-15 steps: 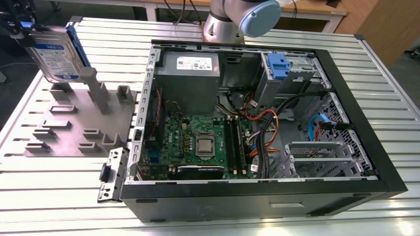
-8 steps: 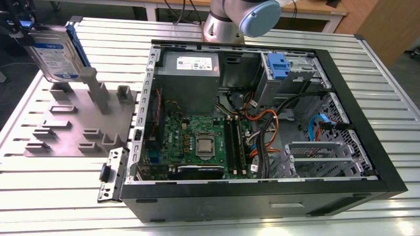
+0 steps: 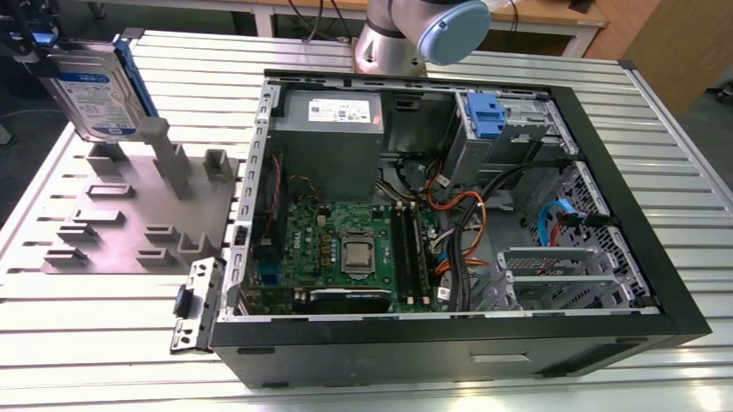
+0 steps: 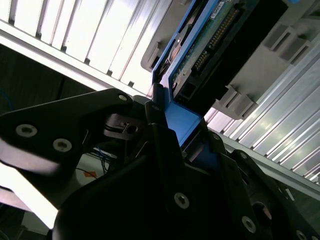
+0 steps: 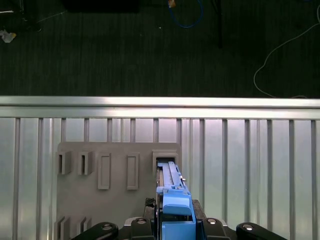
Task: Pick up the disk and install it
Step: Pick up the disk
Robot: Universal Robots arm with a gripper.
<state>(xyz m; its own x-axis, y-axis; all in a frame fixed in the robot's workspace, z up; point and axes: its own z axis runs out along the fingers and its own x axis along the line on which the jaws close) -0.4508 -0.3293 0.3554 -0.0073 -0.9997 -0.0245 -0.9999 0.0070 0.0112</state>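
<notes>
Far on the exterior view's left, the disk [image 3: 101,90] hangs upright, label facing the camera, blue frame along its side edge. In both wrist views the gripper [image 5: 175,227] [image 4: 186,131] has its jaws clamped on the blue frame at the disk's near end. The first wrist view looks down the disk's [image 5: 171,180] thin edge, and the second shows its [image 4: 200,52] circuit-board side with the connector row.

The disk's lower edge is right over the rear posts of the grey tray [image 3: 115,232]. Cannot tell if it touches them. In the first wrist view it lines up with an open slot near one end of the tray [image 5: 117,150], and dark floor [image 5: 150,50] lies past the desk edge.

The tray lies flat on the ribbed metal desk [image 3: 92,343], just beside the case [image 3: 401,352]. The other tray slots are bare.

Next to the right is the case, black, lying on its side with the panel off. Inside it:
- a grey power supply [image 3: 332,129] at the back, with a white sticker
- the green motherboard [image 3: 343,240] in front of it, with the CPU [image 3: 359,254] exposed
- orange and black cables [image 3: 458,206] right of the board
- a blue bracket [image 3: 487,116] in the drive bay at the back right corner
- a blue cable [image 3: 550,223] by the right wall

The arm [image 3: 418,30] base stands on the desk behind the case, grey with a blue cap.
</notes>
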